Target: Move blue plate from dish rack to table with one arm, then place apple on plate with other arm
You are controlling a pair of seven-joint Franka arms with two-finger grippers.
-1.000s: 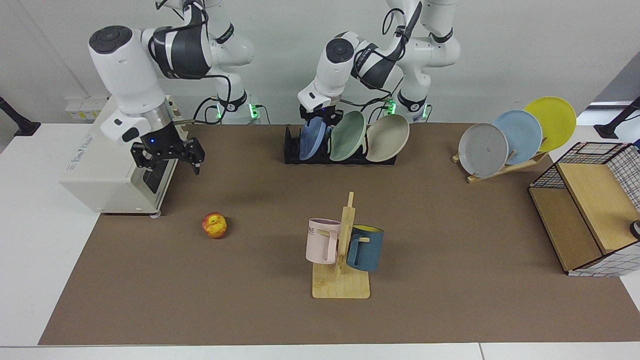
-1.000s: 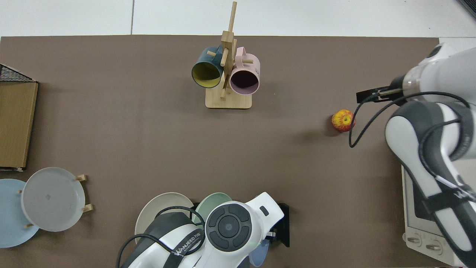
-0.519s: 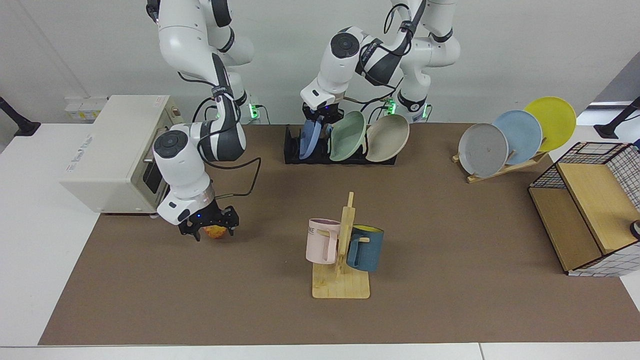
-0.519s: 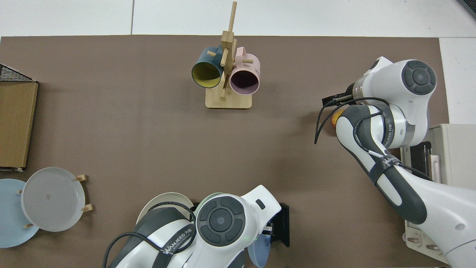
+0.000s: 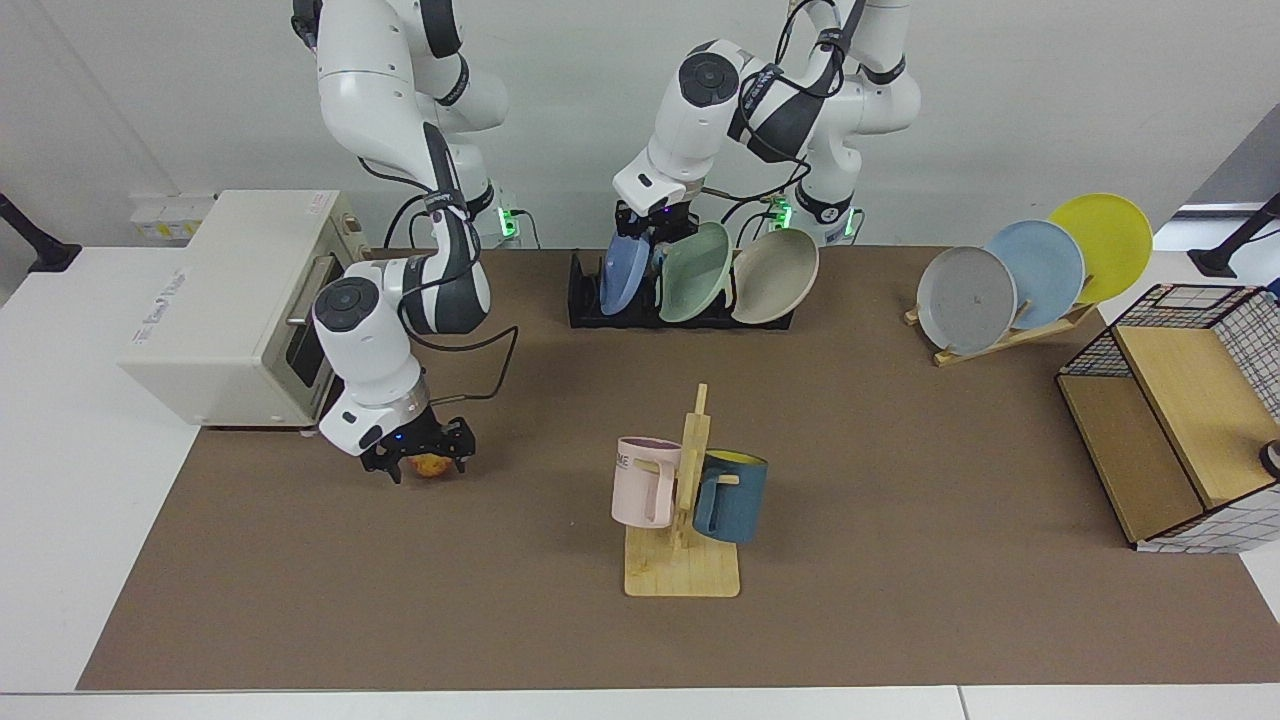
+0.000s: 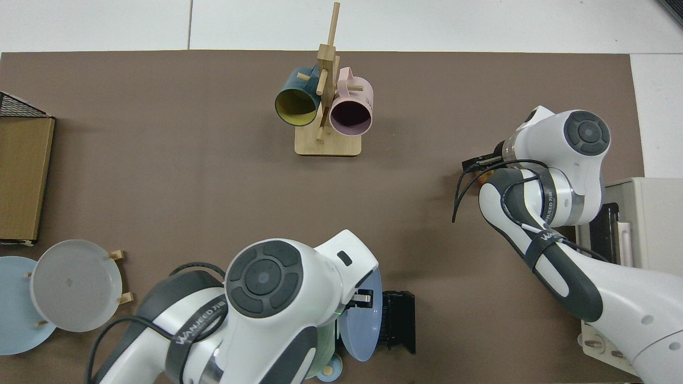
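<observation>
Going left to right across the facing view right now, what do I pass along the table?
Toaster oven → right gripper at the apple → dish rack with the left gripper on the blue plate → green plate → beige plate → grey plate → pale blue plate → yellow plate → wire basket.

**Materials and surface finishes**

Blue plate [image 5: 624, 272]: smooth and matt. Dish rack [image 5: 585, 305]: black, looks like plastic. Table [image 5: 900, 450]: matt brown mat. Apple [image 5: 431, 465]: slightly glossy skin. Mug tree [image 5: 685, 540]: pale unfinished wood. Arm shells: glossy white plastic.
</observation>
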